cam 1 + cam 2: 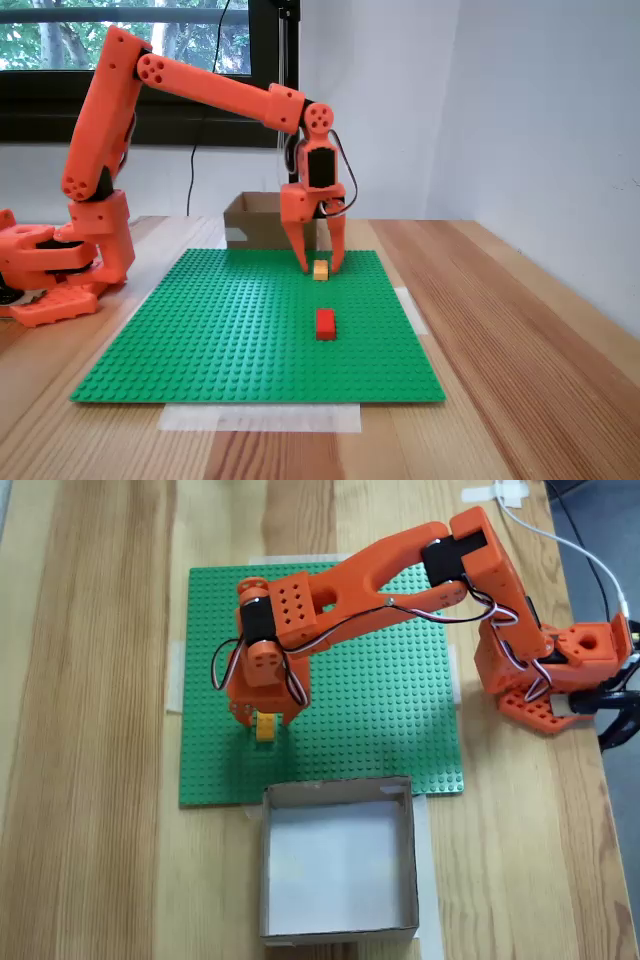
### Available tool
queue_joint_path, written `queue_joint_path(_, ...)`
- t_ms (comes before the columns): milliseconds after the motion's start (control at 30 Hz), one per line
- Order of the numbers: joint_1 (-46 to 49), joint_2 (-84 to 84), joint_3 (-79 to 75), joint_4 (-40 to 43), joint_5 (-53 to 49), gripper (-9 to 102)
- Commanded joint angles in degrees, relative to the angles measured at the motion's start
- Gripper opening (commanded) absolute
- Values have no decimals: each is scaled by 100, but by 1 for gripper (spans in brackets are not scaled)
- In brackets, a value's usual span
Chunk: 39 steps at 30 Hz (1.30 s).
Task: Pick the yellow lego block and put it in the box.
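My jaws stand spread around the yellow lego block (320, 269) on the green baseplate (230, 340); not yet clamped; red lego brick (325, 324) at six o'clock; cardboard box (262, 222) at eleven.

A hobbyist's home or office corner: a light wooden plank desk (520, 330) against plain white walls (520, 110), a dark-framed window (200, 70) showing trees outside, and a taped-down green studded lego baseplate (250, 330)
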Motion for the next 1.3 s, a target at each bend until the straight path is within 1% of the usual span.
queue_joint_path(0,9,26,-211,-88,-35,18)
queue_joint_path(800,62,-167,-316,-193,-79,15)
queue_joint_path(867,62,-167,-308,-193,-88,13)
queue_joint_path(967,79,-167,-281,-176,-176,7)
queue_joint_path(1033,97,-158,-264,-158,-193,7)
queue_joint_path(1100,105,-141,-229,-185,-272,4)
queue_joint_path(1267,158,-88,-97,-325,-334,3)
